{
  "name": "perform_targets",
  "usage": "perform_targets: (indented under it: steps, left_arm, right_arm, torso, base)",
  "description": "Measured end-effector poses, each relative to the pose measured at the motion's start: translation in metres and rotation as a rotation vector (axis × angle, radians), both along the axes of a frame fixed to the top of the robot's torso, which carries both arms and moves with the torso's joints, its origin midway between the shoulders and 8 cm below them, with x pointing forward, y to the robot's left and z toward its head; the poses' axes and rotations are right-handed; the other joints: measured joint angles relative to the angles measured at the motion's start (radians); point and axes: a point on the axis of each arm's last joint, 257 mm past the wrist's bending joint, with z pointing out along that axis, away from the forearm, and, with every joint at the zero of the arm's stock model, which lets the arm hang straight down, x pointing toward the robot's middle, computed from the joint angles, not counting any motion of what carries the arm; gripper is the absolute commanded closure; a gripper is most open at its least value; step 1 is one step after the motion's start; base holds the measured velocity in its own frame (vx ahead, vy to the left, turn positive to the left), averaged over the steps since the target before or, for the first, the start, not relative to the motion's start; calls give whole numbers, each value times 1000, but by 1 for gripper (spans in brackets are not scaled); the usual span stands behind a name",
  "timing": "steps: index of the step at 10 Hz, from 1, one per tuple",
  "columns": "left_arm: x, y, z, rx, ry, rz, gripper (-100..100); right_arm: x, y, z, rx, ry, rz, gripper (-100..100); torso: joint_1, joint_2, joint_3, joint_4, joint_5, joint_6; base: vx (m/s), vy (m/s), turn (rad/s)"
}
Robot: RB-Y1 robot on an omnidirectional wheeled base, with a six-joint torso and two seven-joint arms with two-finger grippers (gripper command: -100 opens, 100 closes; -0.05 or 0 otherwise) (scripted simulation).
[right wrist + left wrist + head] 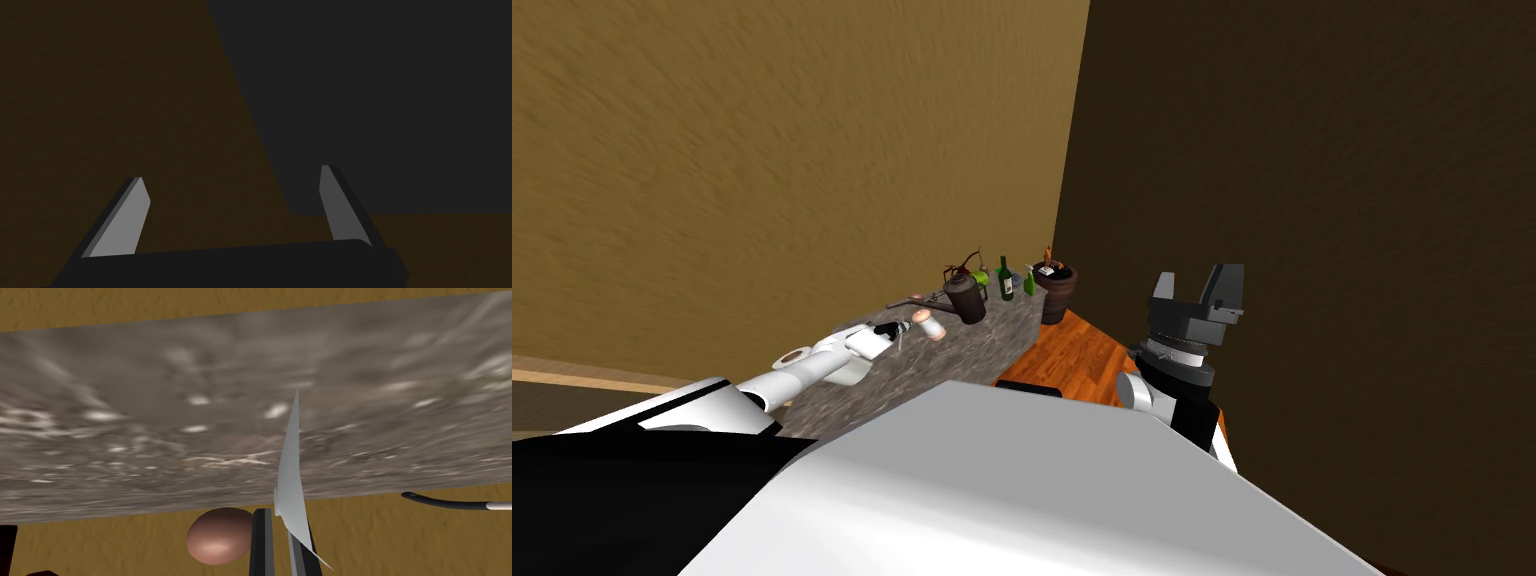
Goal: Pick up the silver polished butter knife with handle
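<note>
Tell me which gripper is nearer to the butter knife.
Left. The left gripper has its fingers shut on the butter knife over the grey counter. The right gripper is open, raised past the counter's edge, well apart from it.

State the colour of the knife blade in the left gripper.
Pale silver-grey. The left wrist view shows the knife blade best.

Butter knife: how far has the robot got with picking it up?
Done: the left jaws are over the grey speckled counter and shut. In hand: a thin pale blade, seemingly the butter knife, is pinched between them, near a brown egg-shaped thing. Left: lifting it clear; I cannot tell whether it is off the counter yet. The right jaws stand open, idle.
</note>
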Motion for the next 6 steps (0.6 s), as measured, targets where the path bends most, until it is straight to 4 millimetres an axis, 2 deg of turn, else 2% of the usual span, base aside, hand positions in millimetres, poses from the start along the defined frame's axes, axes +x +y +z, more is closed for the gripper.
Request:
perform_targets:
  steps: [2,5,6]
  left_arm:
    - [8,-7,4,3,1,-37,100]
    - [14,-19,10,4,3,-86,100]
    - [15,-20,10,4,4,-88,0]
  right_arm:
    - [0,0,0,0,0,0,0]
    - [0,0,0,0,0,0,0]
    - [0,0,0,0,0,0,0]
  torso:
    - [-3,-3,-2,-1,-1,-2]
    - [-5,-4,-2,-1,-1,-1]
    - [-3,-3,-2,0,-1,0]
  base:
    - [77,-59,249]
    - [55,-46,110]
    - [5,-6,-8]
